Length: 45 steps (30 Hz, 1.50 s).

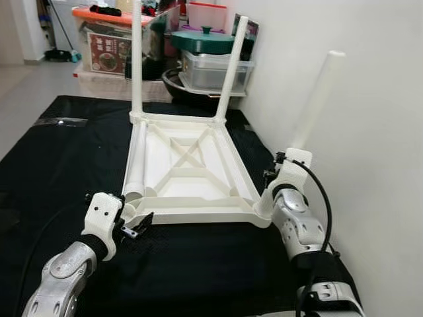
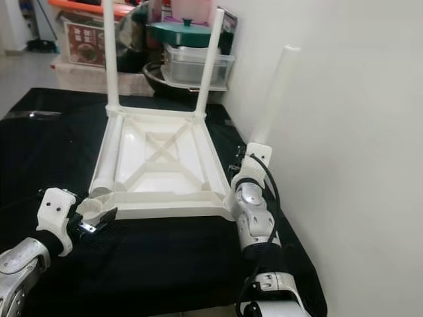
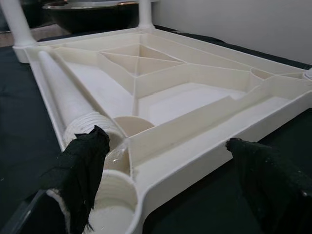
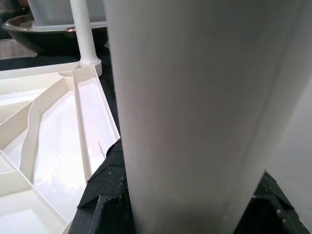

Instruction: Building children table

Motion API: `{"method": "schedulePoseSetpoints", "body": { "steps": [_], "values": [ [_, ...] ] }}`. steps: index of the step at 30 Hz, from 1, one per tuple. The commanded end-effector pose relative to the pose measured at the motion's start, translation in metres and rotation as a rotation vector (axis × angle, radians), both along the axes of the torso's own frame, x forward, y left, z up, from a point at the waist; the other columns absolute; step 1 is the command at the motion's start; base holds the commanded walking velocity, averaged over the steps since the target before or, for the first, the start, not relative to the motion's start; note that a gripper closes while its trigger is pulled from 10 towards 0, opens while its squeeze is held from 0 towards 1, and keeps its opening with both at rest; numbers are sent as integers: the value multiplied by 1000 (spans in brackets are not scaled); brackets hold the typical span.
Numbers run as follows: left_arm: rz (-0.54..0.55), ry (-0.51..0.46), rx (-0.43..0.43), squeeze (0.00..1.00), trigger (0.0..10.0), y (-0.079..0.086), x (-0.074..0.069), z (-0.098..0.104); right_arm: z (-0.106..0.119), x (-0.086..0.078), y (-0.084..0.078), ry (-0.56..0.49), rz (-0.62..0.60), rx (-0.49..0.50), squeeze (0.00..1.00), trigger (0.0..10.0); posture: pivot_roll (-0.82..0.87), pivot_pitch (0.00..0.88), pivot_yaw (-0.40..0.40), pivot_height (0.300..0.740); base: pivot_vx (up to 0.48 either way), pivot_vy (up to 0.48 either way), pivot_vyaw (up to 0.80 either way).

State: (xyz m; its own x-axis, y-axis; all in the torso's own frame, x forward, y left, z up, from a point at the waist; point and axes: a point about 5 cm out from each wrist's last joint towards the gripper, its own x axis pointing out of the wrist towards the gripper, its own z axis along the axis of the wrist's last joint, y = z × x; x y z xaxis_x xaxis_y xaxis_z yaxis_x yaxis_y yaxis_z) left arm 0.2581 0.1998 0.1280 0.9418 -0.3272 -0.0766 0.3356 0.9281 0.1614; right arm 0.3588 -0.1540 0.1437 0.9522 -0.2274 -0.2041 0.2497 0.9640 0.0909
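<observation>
A white plastic table (image 1: 198, 212) lies upside down on a black cloth. Two legs (image 1: 137, 59) (image 1: 231, 69) stand upright in its far corners. My right gripper (image 1: 282, 173) is shut on a third leg (image 1: 317, 99), which leans slightly right over the near right corner; in the right wrist view this leg (image 4: 195, 107) stands between my black fingers (image 4: 105, 195). A fourth leg (image 1: 137, 165) lies loose inside the table along its left side. My left gripper (image 1: 137, 226) is open at the near left corner, with the empty socket (image 3: 112, 204) between its fingers (image 3: 83, 165).
A white wall (image 1: 357, 132) runs close along the right side. Behind the table stand storage boxes (image 1: 109, 43), a clear tub (image 1: 215, 69) with a green lid and a dark bowl (image 1: 182, 86). The black cloth (image 1: 59, 158) stretches left to bare floor.
</observation>
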Motion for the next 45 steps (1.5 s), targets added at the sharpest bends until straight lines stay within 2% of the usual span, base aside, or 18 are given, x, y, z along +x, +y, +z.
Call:
{"method": "schedulePoseSetpoints", "body": {
  "steps": [1, 8, 12, 16, 17, 18, 23, 28, 30, 31, 32, 33, 34, 35, 36, 38, 41, 45],
  "values": [
    [-13, 5, -9, 0, 10000, -3, 0, -2, -28, -8, 0, 122, 4, -2, 1000, 10000, 159, 0, -134, 740, 0, 0, 0],
    [-8, 6, -9, 0, 10000, -2, -1, -3, -10, -7, 15, 17, 84, 25, 1000, 10000, 159, 0, -134, 740, 0, 0, 0],
    [-3, 10, -11, 0, 10000, -2, -3, -4, 6, -18, 34, -48, 264, 12, 1000, 10000, 141, 0, -132, 740, 0, 0, 0],
    [0, 14, -12, 0, 10000, -2, -5, -5, 5, -27, 29, -20, 314, -13, 1000, 10000, 128, 0, -127, 740, 0, 0, 0],
    [-3, 22, -10, 0, 10000, -3, -7, -7, -2, -35, 20, 19, 338, -26, 1000, 10000, 117, 0, -125, 740, 0, 0, 0],
    [-3, 22, -10, 0, 10000, -3, -7, -7, -2, -35, 20, 19, 338, -26, 1000, 10000, 117, 0, -125, 740, 0, 0, 0],
    [6, 30, 1, 0, 10000, -4, -8, -11, -17, -53, -4, 104, 344, -43, 1000, 10000, 107, 0, -125, 740, 0, 0, 0],
    [32, 33, 19, 0, 10000, -5, -8, -15, -21, -66, -10, 137, 367, 34, 1000, 10000, 89, 0, -125, 740, 0, 0, 0],
    [49, 39, 22, 0, 10000, -6, -9, -18, -28, -72, -11, 250, 391, -29, 980, 10000, 83, 0, -121, 740, 0, 0, 0],
    [49, 39, 22, 0, 10000, -6, -9, -18, -28, -72, -11, 250, 391, -29, 980, 10000, 83, 0, -121, 740, 0, 0, 0],
    [59, 38, 18, 0, 10000, -7, -9, -19, -31, -74, -10, 303, 418, -23, 153, 10000, 86, 0, -126, 740, 0, 0, 0],
    [59, 38, 18, 0, 10000, -7, -9, -19, -31, -74, -10, 303, 418, -23, 153, 10000, 86, 0, -126, 740, 0, 0, 0],
    [70, 34, 11, 0, 10000, -7, -9, -18, -29, -74, -8, 343, 441, -36, 0, 10000, 95, 0, -133, 740, 0, 0, 0],
    [78, 31, 7, 0, 10000, -7, -9, -17, -28, -75, -6, 364, 458, -40, 0, 10000, 95, 0, -133, 740, 0, 0, 0],
    [95, 28, -1, 0, 10000, -6, -10, -17, -22, -75, 0, 345, 509, 26, 0, 10000, 102, 0, -142, 740, 0, 0, 0],
    [95, 28, -1, 0, 10000, -6, -10, -17, -22, -75, 0, 345, 509, 26, 0, 10000, 102, 0, -142, 740, 0, 0, 0],
    [137, 31, -11, 0, 10000, -1, -13, -18, -13, -73, 15, 327, 666, 53, 0, 10000, 102, 0, -142, 740, 0, 0, 0],
    [182, 37, -17, 0, 10000, 4, -14, -21, -2, -75, 26, 252, 761, -45, 0, 10000, 98, 0, -134, 740, 0, 0, 0]
  ]
}}
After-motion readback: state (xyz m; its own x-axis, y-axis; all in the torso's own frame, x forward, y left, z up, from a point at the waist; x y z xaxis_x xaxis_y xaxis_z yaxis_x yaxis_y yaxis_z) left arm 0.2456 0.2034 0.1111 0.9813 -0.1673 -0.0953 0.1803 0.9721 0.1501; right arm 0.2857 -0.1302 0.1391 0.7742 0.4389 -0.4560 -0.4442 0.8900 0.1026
